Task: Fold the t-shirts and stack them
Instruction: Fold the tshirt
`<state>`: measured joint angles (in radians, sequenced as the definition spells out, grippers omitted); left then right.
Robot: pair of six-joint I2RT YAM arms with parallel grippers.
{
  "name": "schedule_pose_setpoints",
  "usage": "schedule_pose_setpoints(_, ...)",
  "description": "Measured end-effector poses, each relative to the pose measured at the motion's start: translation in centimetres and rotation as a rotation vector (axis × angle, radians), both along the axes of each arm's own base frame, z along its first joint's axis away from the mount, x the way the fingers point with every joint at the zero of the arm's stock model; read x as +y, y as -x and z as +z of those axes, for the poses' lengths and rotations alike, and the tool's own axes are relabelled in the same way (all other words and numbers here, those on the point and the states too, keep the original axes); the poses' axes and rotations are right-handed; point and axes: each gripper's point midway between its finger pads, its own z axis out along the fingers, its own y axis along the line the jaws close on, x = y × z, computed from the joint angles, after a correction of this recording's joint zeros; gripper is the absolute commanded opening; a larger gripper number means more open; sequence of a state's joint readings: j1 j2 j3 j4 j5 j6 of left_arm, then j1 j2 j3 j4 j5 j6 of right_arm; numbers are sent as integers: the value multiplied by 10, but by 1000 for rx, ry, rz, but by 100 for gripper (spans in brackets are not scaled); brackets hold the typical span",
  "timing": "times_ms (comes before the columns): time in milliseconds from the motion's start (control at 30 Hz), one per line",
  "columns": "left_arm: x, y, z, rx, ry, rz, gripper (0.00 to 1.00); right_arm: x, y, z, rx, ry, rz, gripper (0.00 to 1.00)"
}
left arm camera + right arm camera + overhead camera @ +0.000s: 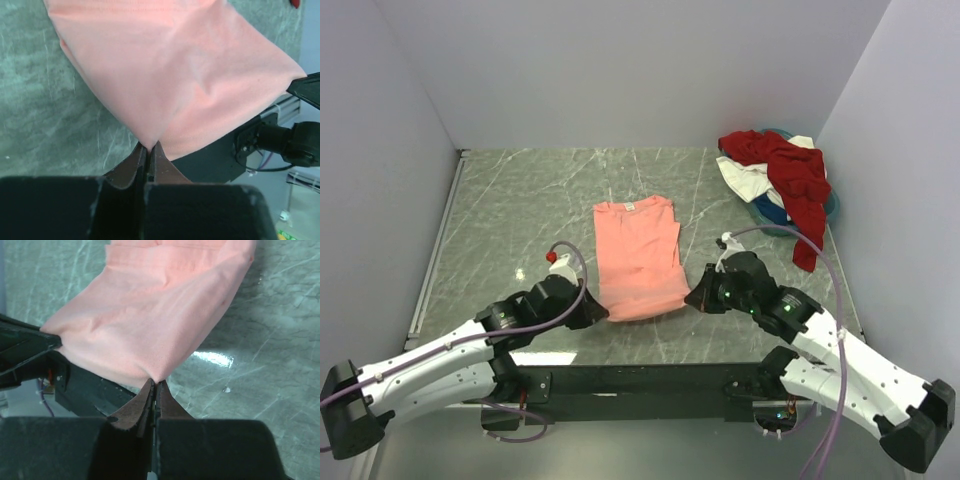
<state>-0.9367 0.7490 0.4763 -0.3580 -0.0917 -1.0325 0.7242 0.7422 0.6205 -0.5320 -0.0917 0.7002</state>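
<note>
Teal-blue t-shirt (772, 212) mostly buried under dark red t-shirt (795, 175) and white t-shirt (745, 180), far-right pile. Salmon-pink t-shirt (638, 258) lies mid-table (520, 200), sleeves folded in. Left gripper (595, 312) and right gripper (698, 297) each pinch a near hem corner, raised.

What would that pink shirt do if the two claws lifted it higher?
Probably droop: the salmon-pink shirt puckers to a point where the left gripper and right gripper pinch its near corners. It looks thin and light, so its middle would likely sag between them.

Flat salmon-pink t-shirt (638, 262), left hand (599, 312) and right hand (693, 298) at its near corners
</note>
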Motion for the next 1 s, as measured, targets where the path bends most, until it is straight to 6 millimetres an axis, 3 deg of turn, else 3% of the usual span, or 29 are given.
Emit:
schedule_pose_setpoints(300,-3,-10,-8,-1,-76,-4,1,-1,-12,-12,27,62,-20,0)
schedule_pose_setpoints(433,-2,-21,-3,-14,-83,16,1,-3,-29,-7,31,65,-56,0)
schedule_pose_setpoints(667,4,-66,12,-48,-82,86,1,-5,-71,10,12,27,-104,0)
schedule_pose_setpoints(800,7,-88,10,-37,-92,108,1,-2,-96,16,14,21,-114,0)
schedule_pose_setpoints(1000,6,-138,8,-13,-114,151,1,1,-145,13,27,30,-148,0)
